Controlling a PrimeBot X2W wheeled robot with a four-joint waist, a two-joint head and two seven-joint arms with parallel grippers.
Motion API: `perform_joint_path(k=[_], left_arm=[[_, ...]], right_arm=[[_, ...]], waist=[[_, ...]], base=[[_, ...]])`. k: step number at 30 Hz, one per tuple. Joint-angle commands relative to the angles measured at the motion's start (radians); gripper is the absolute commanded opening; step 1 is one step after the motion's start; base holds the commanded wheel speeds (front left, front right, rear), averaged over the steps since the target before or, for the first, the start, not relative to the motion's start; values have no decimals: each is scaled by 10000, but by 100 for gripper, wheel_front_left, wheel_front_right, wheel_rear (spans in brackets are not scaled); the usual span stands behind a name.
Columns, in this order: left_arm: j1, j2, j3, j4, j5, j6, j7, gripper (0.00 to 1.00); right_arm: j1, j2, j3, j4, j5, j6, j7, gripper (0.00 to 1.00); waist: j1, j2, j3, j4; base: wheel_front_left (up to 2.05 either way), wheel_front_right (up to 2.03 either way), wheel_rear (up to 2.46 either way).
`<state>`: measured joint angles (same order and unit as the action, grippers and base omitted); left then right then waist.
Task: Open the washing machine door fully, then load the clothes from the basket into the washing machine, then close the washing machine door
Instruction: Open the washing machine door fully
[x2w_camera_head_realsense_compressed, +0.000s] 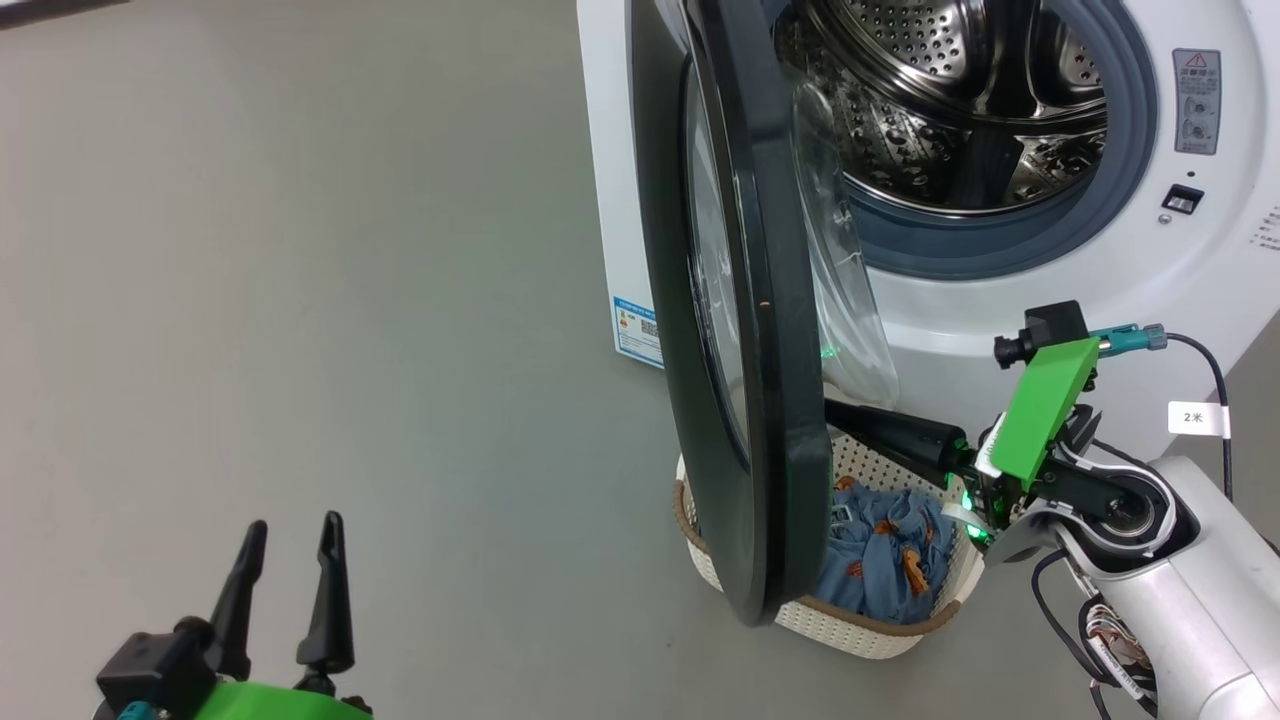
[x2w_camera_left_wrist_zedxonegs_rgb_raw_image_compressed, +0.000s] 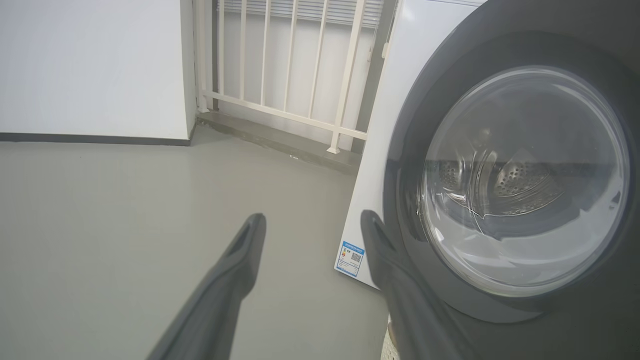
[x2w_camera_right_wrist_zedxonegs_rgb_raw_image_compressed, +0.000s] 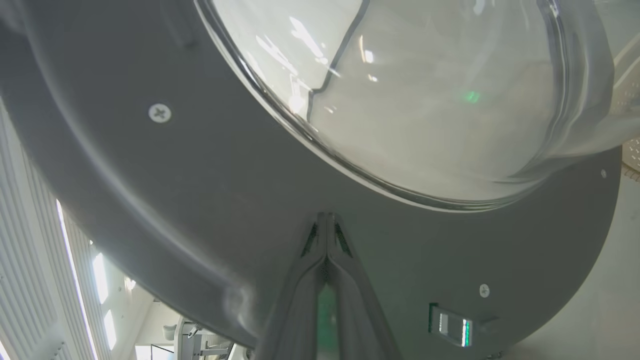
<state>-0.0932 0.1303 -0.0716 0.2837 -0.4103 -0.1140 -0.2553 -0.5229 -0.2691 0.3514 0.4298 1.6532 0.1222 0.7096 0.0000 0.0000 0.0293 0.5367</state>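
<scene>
Closest to the lens in the right wrist view, the right hand has its two dark fingers pressed together with nothing between them, tips up against the grey inner face of the washing machine door, just below the bulging glass bowl (whether they actually press on it I cannot tell).

From the head view, the door stands roughly half open, nearly edge-on to the camera. Its lower rim hangs in front of the left part of the basket. Behind the door, the washing machine shows its open mouth: steel drum ringed by the grey-blue gasket. A small blue label sits at its lower front corner.

The basket rests on the floor just in front of the machine, below the opening. The clothes lie heaped inside it, light blue with orange prints.

Well apart, at the lower left, the left hand is held above the bare floor with its fingers spread and empty. Its own wrist view looks at the outer side of the door, with a white railing beyond.
</scene>
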Motion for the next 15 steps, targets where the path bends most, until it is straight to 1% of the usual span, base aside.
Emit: perform_joint_path(k=[1,5,6,7,8,9,10,11,12,13,15], left_arm=[[-229,205,232,-155,83,9,-61,100],[-286,246,104,-53,89,-6,-30,100],[-299,257,65,-28,89,-12,-16,100],[-313,266,19,-1,89,-18,-2,100],[-328,271,-40,23,93,-25,20,100],[-344,274,-99,45,97,-31,43,100],[-361,275,-157,66,104,-36,64,100],[-368,281,-194,80,103,-40,77,100],[-368,288,-215,90,95,-42,79,100],[-364,297,-229,98,86,-44,78,100],[-350,309,-247,109,78,-45,71,100]], right_arm=[[-55,17,-44,-397,-201,85,-122,0],[141,-70,-285,-704,-259,85,-334,0],[200,-98,-353,-773,-276,85,-397,7],[270,-118,-414,-837,-296,85,-468,20],[359,-135,-461,-910,-323,85,-537,36],[460,-157,-498,-986,-353,85,-595,40],[564,-185,-537,-1064,-397,85,-670,47],[657,-207,-564,-1134,-455,85,-751,64],[729,-220,-577,-1197,-525,85,-833,95],[785,-233,-581,-1265,-621,85,-934,100],[881,-243,-590,-1399,-789,85,-1131,100]], waist=[[0,0,-55,-28],[0,0,-211,-112],[0,0,-254,-138],[0,0,-314,-174],[0,0,-374,-209],[0,0,-437,-247],[0,0,-501,-287],[0,0,-542,-362],[0,0,-572,-461],[0,0,-600,-570],[0,0,-644,-803]], base=[[0,0,0],[0,0,0],[0,0,0],[0,0,0],[0,0,0],[0,0,0],[0,0,0],[0,0,0],[0,0,0],[0,0,0],[0,0,0]])
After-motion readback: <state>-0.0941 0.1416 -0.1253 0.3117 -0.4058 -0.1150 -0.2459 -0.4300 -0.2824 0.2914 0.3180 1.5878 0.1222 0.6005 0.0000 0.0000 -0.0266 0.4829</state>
